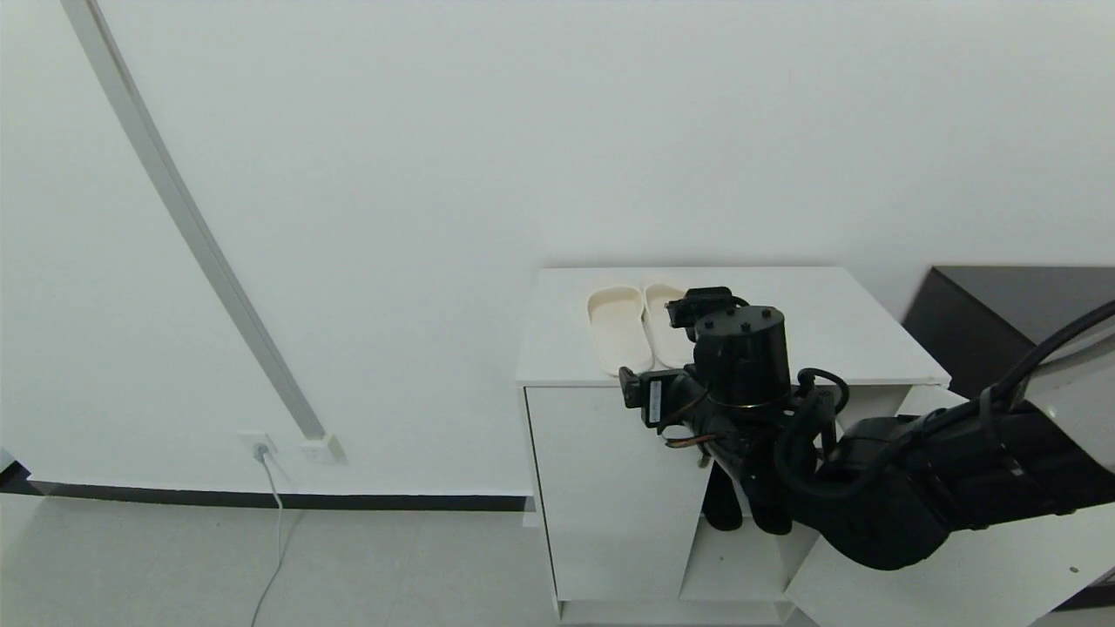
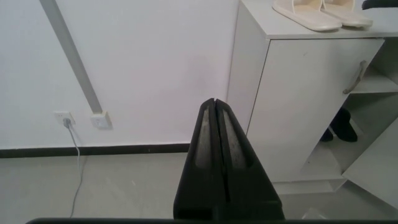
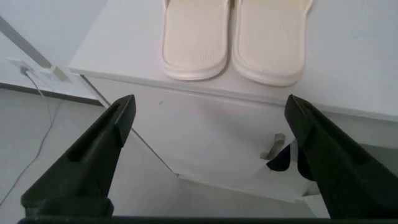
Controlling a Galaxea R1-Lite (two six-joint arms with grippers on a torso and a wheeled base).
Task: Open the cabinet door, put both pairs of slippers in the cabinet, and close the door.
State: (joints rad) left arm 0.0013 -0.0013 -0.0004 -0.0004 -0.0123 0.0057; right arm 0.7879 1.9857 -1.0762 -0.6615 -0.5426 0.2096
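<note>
Cream slippers on cabinet's top surface, nr front edge. Dark pair inside, low down. R door swung open, L door shut. R tool spread wide before cabinet front. R arm partly blocks opening. L tool pressed together, off to L. Wall socket w/ cable nr floor.

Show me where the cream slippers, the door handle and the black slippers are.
cream slippers point(image 1: 620, 331): head view, footbed of the left one.
door handle point(image 2: 356, 78): left wrist view, middle of the bar.
black slippers point(image 2: 342, 127): left wrist view, middle of the visible part.
</note>
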